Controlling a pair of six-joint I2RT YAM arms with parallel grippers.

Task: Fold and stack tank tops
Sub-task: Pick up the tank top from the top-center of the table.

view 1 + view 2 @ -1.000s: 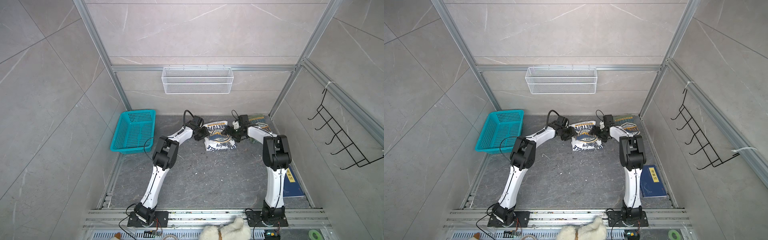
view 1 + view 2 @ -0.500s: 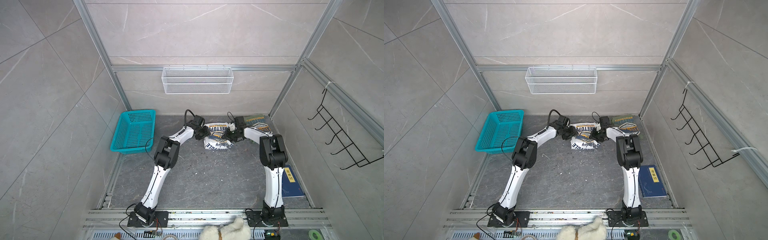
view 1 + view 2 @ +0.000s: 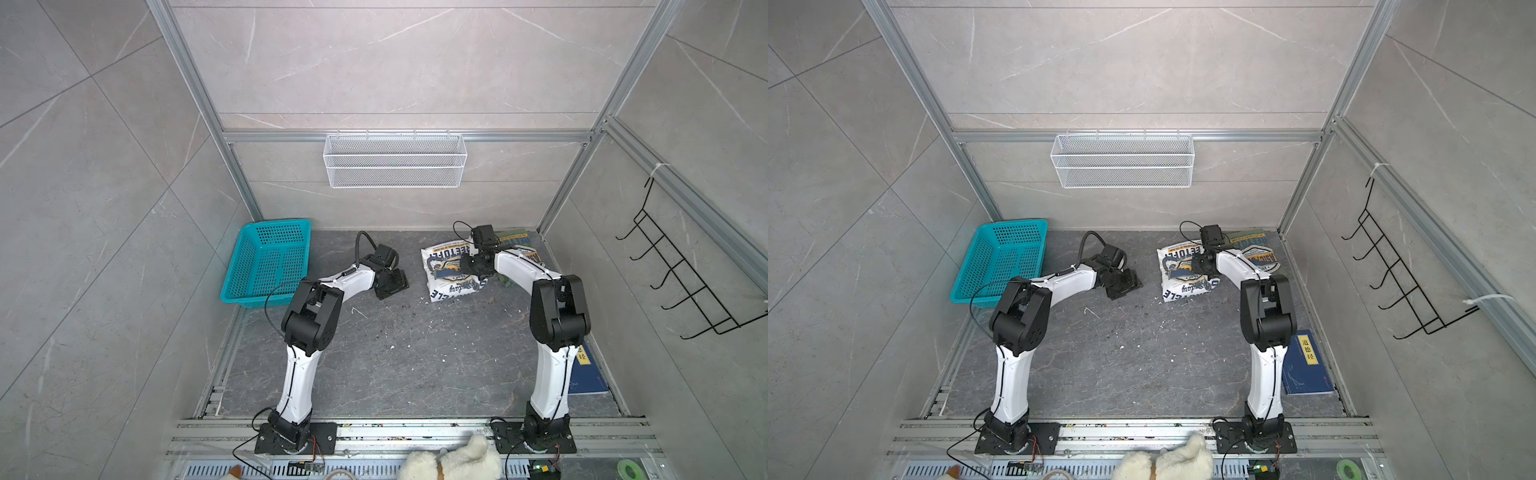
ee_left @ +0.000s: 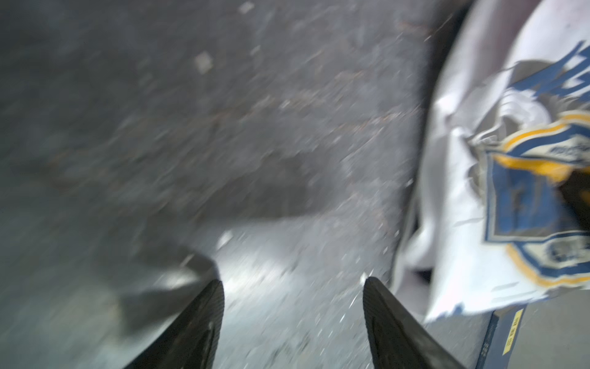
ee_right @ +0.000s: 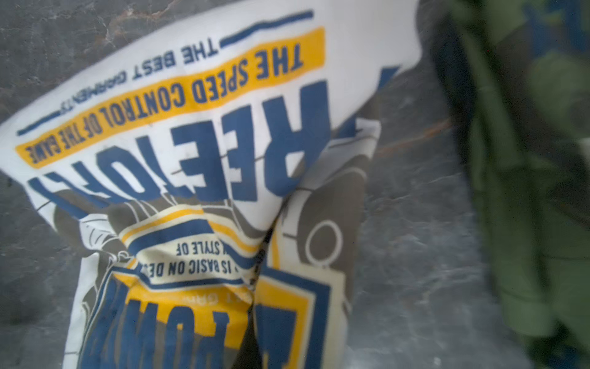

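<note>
While L gripper [image 4: 292, 282] gapes empty, R gripper [image 3: 468, 266] clenched on white tank top [image 3: 442, 286].

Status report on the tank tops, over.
Left gripper open, empty. Right gripper pinching white tank top. Olive tank top beside it, unstacked. Nothing obstructing.

The white tank top [image 5: 223, 96] is showing blue and yellow print, upside down in the right wrist view: "THE BEST GARMENTS", "THE SPEED CONTROL OF THE GAME", large "REETOP" and, partly creased, "IS BASIC ON". Well apart from it, the dark blue book [image 3: 1306, 376] is carrying a yellow label [image 3: 1307, 350] reading "道德经".
</note>
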